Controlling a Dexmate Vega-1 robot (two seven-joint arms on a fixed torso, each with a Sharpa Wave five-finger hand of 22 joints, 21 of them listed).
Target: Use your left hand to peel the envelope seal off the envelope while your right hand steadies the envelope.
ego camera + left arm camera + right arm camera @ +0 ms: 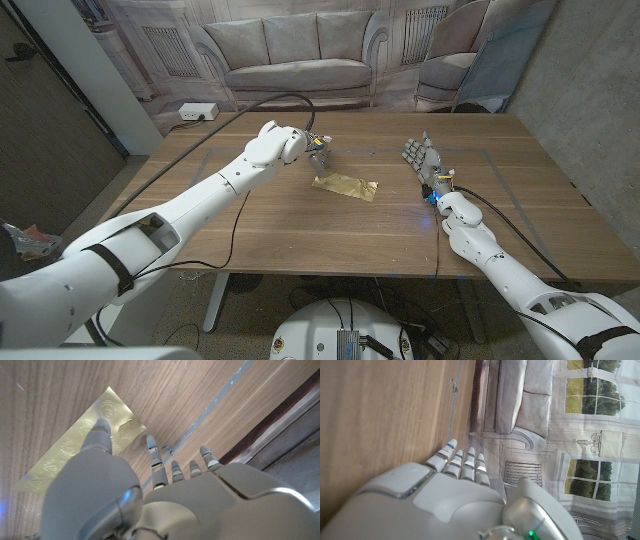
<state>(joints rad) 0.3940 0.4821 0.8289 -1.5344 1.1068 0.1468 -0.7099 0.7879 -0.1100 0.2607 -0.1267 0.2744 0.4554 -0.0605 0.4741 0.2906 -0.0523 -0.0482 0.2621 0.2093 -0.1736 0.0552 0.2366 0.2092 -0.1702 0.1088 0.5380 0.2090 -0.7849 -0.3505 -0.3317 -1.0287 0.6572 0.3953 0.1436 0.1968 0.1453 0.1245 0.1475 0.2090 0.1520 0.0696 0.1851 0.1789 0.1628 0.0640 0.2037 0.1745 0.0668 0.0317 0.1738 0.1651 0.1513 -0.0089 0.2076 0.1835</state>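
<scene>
Our left hand [318, 146] hangs above the far left end of the gold envelope [345, 187], near the middle of the wooden table [250, 230]. In the head view we cannot make out whether it touches the envelope. The left wrist view brings us closer: the left hand [165, 495] has its fingers [156, 462] spread and stretched out over bare wood, and its thumb reaches over the gold sheet; we see nothing gripped there, so we take this hand as released, though whether the thumb tip presses on the paper we cannot tell.

Our right hand [424, 160] stands well apart from the envelope, off to its right, fingers pointing forward and a little apart, grasping nothing. From the right wrist view we see this hand [455, 495] with its fingers [454, 462] straight and side by side above the table, and beyond them a backdrop printed with a sofa [520, 400] and windows.

Only the left wrist view shows the envelope [80, 450] bears rows of embossed round seals. In the head view its long axis runs slantwise, from the far left end under our left hand to the near right end, and it lies flat on the wood. A thin pale line [215, 410] crosses the tabletop beyond the fingers.
</scene>
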